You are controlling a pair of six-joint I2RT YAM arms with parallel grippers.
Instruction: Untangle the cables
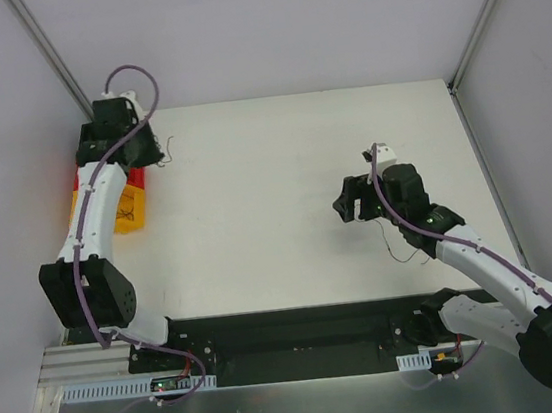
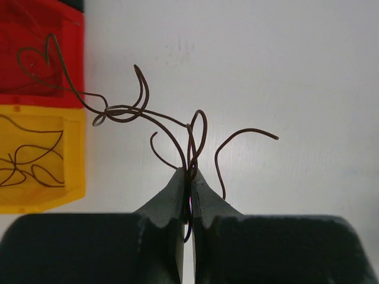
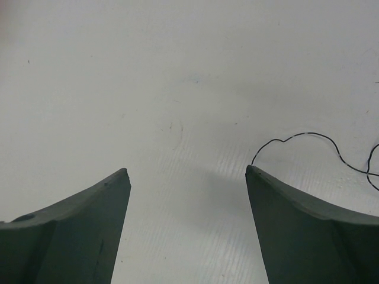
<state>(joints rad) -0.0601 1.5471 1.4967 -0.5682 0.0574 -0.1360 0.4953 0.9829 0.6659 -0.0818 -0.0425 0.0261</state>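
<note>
My left gripper (image 1: 155, 151) is at the table's far left and is shut on a tangle of thin brown cables (image 2: 127, 109). In the left wrist view the left gripper (image 2: 190, 173) pinches several strands, which loop up and left over the red bin (image 2: 71, 59). The cable ends show as a small curl (image 1: 170, 149) in the top view. My right gripper (image 1: 354, 200) is open and empty above the table at mid right. In the right wrist view the right gripper (image 3: 186, 171) has a thin black wire (image 3: 308, 135) lying just past its right finger. That wire (image 1: 397, 244) lies under the right arm.
A red bin and a yellow bin (image 2: 74, 154) stand side by side at the table's left edge, the yellow one holding loose brown wires (image 2: 29, 160). Both bins (image 1: 130, 206) sit partly under the left arm. White walls enclose the table (image 1: 274, 187).
</note>
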